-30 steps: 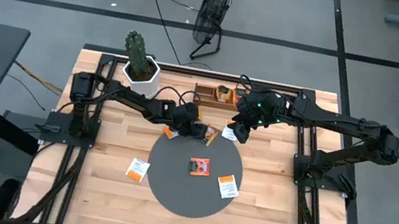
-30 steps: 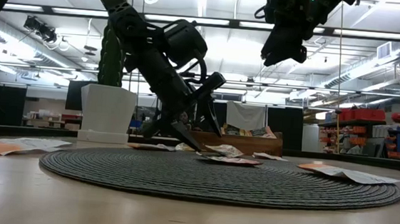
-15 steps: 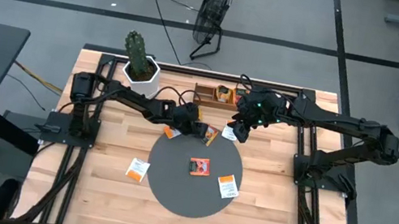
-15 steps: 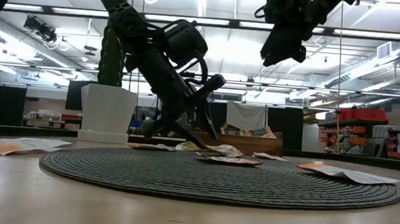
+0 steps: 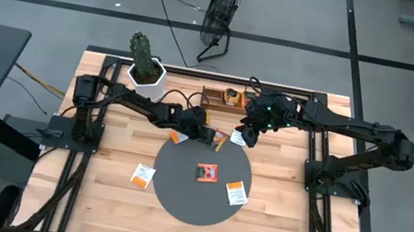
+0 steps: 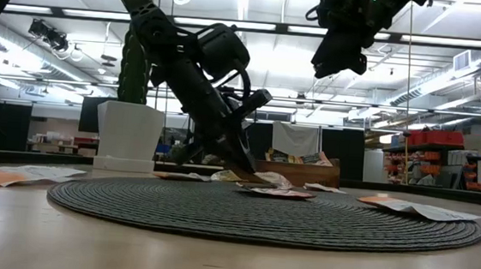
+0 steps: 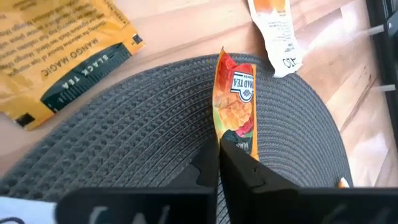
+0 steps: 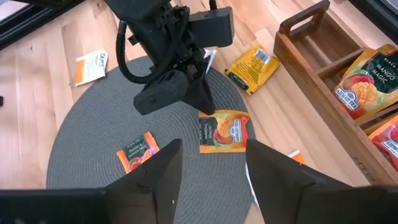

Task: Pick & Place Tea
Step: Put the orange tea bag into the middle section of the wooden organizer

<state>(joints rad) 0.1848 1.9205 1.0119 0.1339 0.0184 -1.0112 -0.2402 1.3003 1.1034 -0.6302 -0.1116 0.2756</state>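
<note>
**A:** What is shown on the desk (image 5: 100, 191)?

**B:** A wooden desk is seen from above, with a round dark woven mat (image 5: 176, 192) near its middle. A cactus in a white pot (image 5: 145, 67) stands at the far left, and a brown wooden tray (image 5: 215, 96) holding more sachets sits at the far edge.

**A:** Where is the left gripper (image 6: 250, 171)?

**B:** It is lowered to the far rim of the mat. Its fingers (image 7: 239, 171) are pressed together on an orange mango tea sachet (image 7: 235, 99), which is pinched at one edge and stands on end over the mat.

**A:** And the right gripper (image 8: 211, 168)?

**B:** It is held in the air above the far side of the mat, just beside the tray. Its fingers (image 8: 277, 171) are spread wide and nothing is held between them.

**A:** Where is the rest of the tea?

**B:** A red-orange sachet (image 5: 206, 171) lies flat near the middle of the mat. A white and orange sachet (image 5: 236, 193) rests at the mat's right rim, and another (image 5: 143, 175) lies on the wood just left of the mat. A yellow-orange sachet (image 7: 53, 46) lies on the wood near the pinched one.
</note>
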